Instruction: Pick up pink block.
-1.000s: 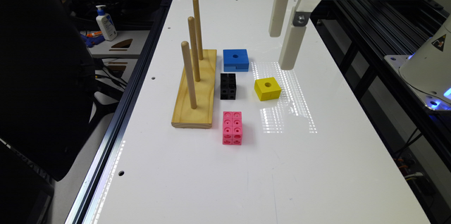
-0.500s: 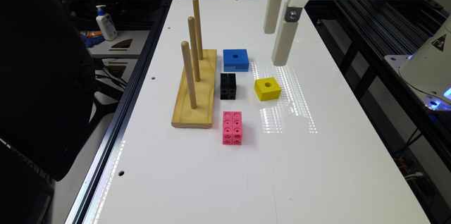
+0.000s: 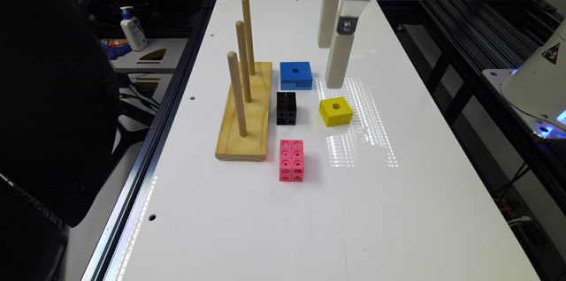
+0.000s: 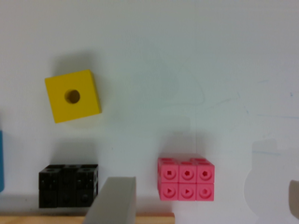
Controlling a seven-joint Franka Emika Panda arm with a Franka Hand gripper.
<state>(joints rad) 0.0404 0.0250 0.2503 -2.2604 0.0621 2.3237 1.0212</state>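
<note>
We've got a glossy white table [image 3: 398,210] here, shiny enough that the overhead lights show up on it as a dotted grid of glare, with black framing and cluttered shelves around it. The pink block [image 3: 291,160] lies flat on that surface — a bright plastic oblong made of small joined cubes, a round hole in each face, two cubes wide and three long in the wrist view [image 4: 186,179]. It sits just beside the near end of the wooden peg board [image 3: 246,115], a pale plank with visible grain and three smooth round dowels standing upright in a row.

Further back we see a black cube-cluster block [image 3: 286,108] of the same studded kind, a yellow cube [image 3: 336,111] with one hole in its top, and a flat blue block [image 3: 296,75], also holed. All of them sit apart from each other.

The gripper [image 3: 331,62] hangs in the air above the table, well up from the blocks and nearer to the pink one than to the blue one. Its pale, blocky fingers [image 3: 339,61] are spread wide with nothing between them.
</note>
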